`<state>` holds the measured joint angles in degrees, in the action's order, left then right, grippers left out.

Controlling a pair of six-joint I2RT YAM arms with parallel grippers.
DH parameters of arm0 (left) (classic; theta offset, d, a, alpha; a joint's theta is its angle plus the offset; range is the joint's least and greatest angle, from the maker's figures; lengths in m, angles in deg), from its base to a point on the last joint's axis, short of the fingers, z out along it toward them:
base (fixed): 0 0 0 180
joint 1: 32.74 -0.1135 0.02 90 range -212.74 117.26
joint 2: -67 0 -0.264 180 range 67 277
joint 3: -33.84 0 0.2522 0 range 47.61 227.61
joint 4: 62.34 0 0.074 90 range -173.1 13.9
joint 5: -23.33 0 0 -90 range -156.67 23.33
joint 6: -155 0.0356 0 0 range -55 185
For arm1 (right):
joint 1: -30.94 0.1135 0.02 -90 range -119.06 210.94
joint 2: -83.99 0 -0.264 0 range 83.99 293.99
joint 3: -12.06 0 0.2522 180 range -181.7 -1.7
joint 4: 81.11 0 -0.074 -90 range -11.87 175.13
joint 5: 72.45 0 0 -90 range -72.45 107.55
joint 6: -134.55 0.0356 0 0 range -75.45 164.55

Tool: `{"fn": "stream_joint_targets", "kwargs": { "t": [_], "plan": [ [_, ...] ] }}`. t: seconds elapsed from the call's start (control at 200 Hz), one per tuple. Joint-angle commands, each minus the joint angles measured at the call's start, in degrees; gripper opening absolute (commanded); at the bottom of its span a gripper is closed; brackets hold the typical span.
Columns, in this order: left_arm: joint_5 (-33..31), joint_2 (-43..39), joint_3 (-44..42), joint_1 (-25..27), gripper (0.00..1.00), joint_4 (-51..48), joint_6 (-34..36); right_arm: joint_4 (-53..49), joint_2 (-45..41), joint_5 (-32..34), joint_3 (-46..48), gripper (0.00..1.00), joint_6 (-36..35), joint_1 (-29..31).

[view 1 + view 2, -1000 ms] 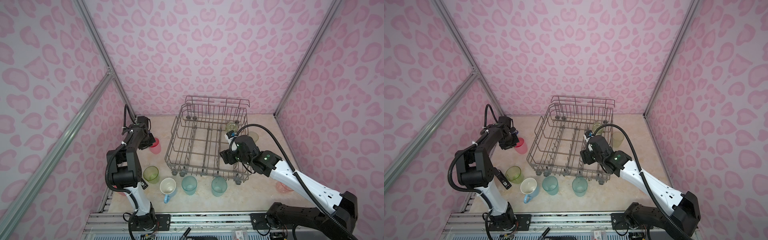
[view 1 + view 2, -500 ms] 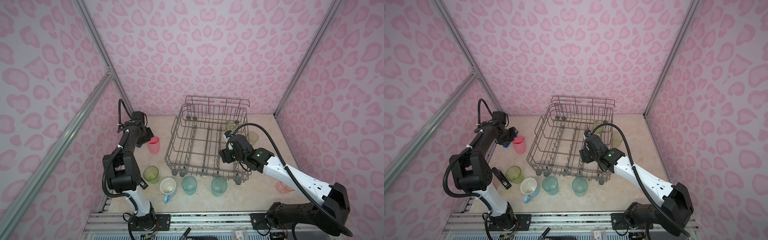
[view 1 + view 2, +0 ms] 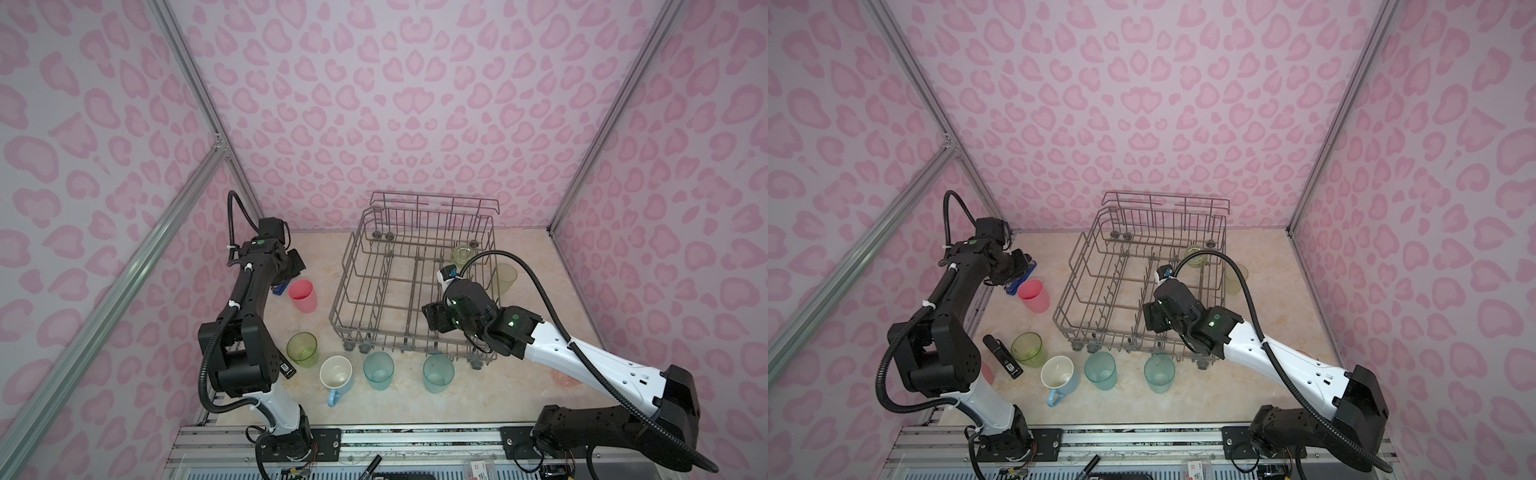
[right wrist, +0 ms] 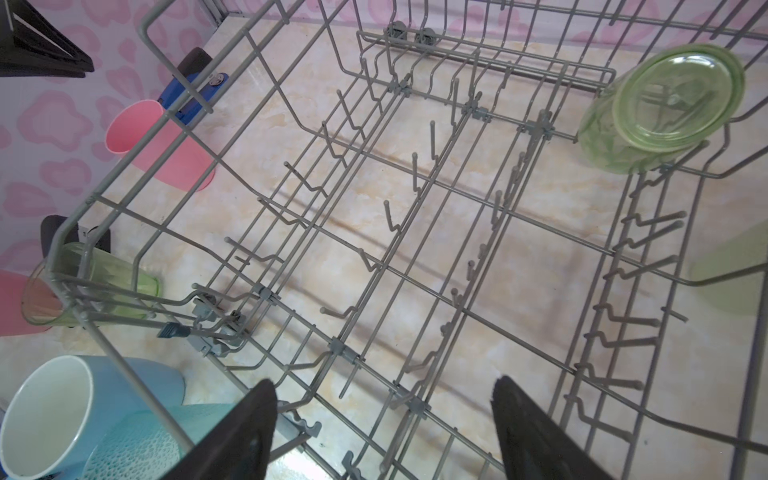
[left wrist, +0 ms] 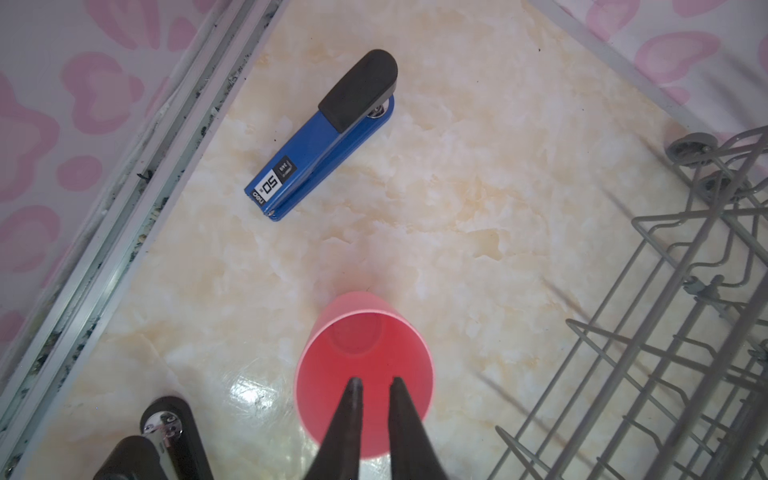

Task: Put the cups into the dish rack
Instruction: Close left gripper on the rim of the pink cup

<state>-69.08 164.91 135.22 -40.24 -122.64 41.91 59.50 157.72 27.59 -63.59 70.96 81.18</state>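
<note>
The grey wire dish rack [image 3: 399, 282] [image 3: 1100, 286] stands mid-table. One yellow-green cup [image 3: 463, 254] [image 4: 660, 108] sits upside down in its far right corner. The opaque pink cup [image 3: 302, 295] [image 5: 365, 345] stands upright left of the rack. My left gripper [image 5: 374, 380] [image 3: 293, 266] hovers above that cup's mouth, its fingers a narrow gap apart and holding nothing. My right gripper [image 4: 384, 386] [image 3: 432, 320] hangs wide open and empty over the rack's near right part. A green tumbler [image 3: 302, 348], the light-blue mug [image 3: 336, 374] and two teal tumblers [image 3: 378, 370] [image 3: 438, 372] line the rack's front.
A blue stapler [image 5: 320, 137] [image 3: 1019, 282] lies by the left wall behind the pink cup. A pale yellow-green tumbler [image 3: 505, 276] stands outside the rack's right side. A salmon cup [image 3: 561, 378] shows partly under my right arm. A black bar [image 3: 1003, 355] lies beside the green tumbler.
My left gripper has risen above the pink cup, and its fingers have parted a little. My right gripper has drifted slightly left over the rack, still open.
</note>
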Motion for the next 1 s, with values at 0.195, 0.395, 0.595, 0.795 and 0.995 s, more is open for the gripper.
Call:
{"fn": "stream_joint_targets", "kwargs": {
  "t": [0.195, 0.395, 0.595, 0.795, 0.995],
  "plan": [
    [-4.4, -4.9, -7.6, -0.1, 0.44, -0.1, -0.2, -4.1, -1.3, 3.9, -1.3, 0.83, -2.4, 1.2],
    [-3.4, -4.1, -12.2, -0.1, 0.45, 0.1, -0.3, -3.1, -1.8, 3.0, -0.2, 0.83, -3.7, 0.8],
    [-4.4, -0.2, -12.0, -0.1, 0.39, 1.9, -0.9, -1.4, -2.1, 1.7, 1.0, 0.83, -4.3, 0.1],
    [-5.8, 3.6, -11.4, -0.1, 0.19, 4.2, -0.8, -0.1, -3.5, 1.7, 3.0, 0.83, -3.7, -0.2],
    [-6.1, 2.5, -11.4, -0.1, 0.04, 4.4, -0.8, 0.1, -3.5, 1.8, 3.4, 0.83, -3.0, -0.3]
  ]
}}
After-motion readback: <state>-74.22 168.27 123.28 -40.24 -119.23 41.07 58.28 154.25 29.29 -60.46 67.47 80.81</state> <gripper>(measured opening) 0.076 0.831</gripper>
